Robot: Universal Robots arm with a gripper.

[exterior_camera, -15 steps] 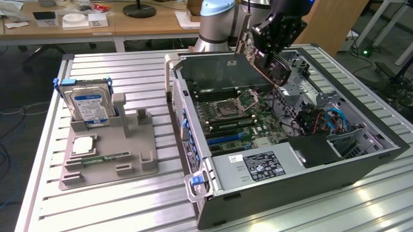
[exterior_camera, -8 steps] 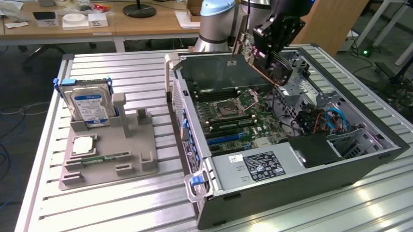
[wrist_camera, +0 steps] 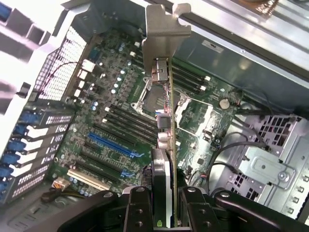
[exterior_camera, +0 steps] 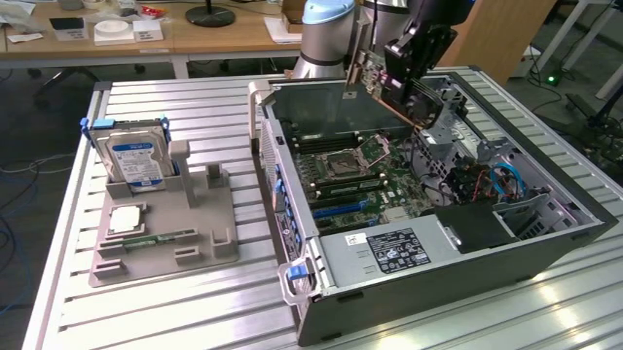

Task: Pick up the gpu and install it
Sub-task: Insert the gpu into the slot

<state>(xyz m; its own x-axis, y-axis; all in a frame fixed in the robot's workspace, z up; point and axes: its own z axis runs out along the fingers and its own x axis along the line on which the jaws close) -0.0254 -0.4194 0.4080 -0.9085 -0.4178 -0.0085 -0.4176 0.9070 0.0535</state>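
My gripper [exterior_camera: 411, 52] hangs above the back part of the open computer case [exterior_camera: 545, 244], shut on the gpu [exterior_camera: 387, 82]. The card is a green board with a silver end bracket [exterior_camera: 351, 60], held tilted in the air above the motherboard [exterior_camera: 355, 179] and touching nothing below. In the wrist view the gpu [wrist_camera: 164, 130] is seen edge-on between my black fingers [wrist_camera: 139, 209], its silver bracket [wrist_camera: 166, 31] at the far end. Beneath it lie the motherboard [wrist_camera: 111, 96] and its blue expansion slot [wrist_camera: 113, 145].
A grey holder [exterior_camera: 195, 251] on the exterior view's left carries a hard drive [exterior_camera: 136, 160], a CPU [exterior_camera: 127, 219] and a RAM stick [exterior_camera: 156, 239]. Inside the case sit a power supply [exterior_camera: 389, 251] and cables [exterior_camera: 486, 182]. The arm's base [exterior_camera: 326, 36] stands behind the case.
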